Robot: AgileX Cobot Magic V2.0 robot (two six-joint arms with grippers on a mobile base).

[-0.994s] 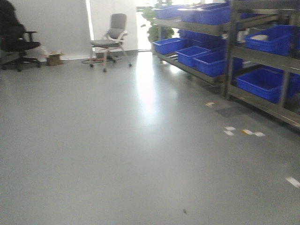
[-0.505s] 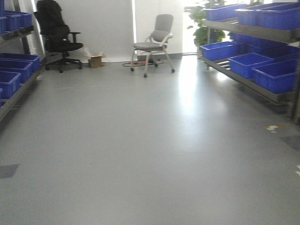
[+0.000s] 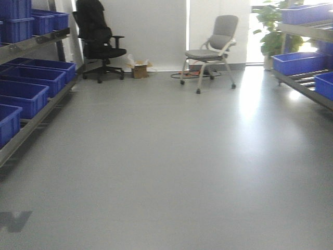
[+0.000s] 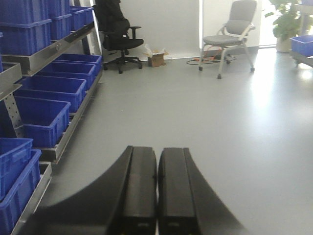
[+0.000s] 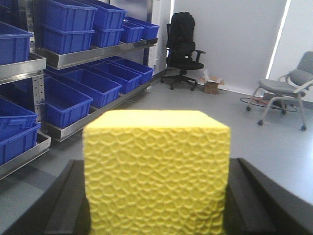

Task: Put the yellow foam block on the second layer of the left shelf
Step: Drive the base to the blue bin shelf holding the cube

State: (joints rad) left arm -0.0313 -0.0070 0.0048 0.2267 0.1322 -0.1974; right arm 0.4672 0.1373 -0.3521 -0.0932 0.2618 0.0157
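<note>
The yellow foam block [image 5: 156,171] fills the middle of the right wrist view, clamped between the two black fingers of my right gripper [image 5: 155,196] and held above the floor. The left shelf [image 5: 93,55] with blue bins stands to the left of it, some way off. The shelf also shows in the front view [image 3: 31,44] and the left wrist view [image 4: 54,49]. My left gripper [image 4: 157,161] is shut and empty, its black fingers together over the grey floor. Neither gripper shows in the front view.
Blue bins [image 3: 23,96] sit on the left shelf's layers. A right shelf [image 3: 304,78] with blue bins [image 3: 296,62] stands at the right. A black office chair [image 3: 99,44], a grey chair [image 3: 210,52], a small cardboard box [image 3: 139,69] and a plant [image 3: 268,26] stand by the far wall.
The front view has swung to the left: the right shelf has slid toward the right edge, the chairs have moved right, and the left shelf has come further into view.
</note>
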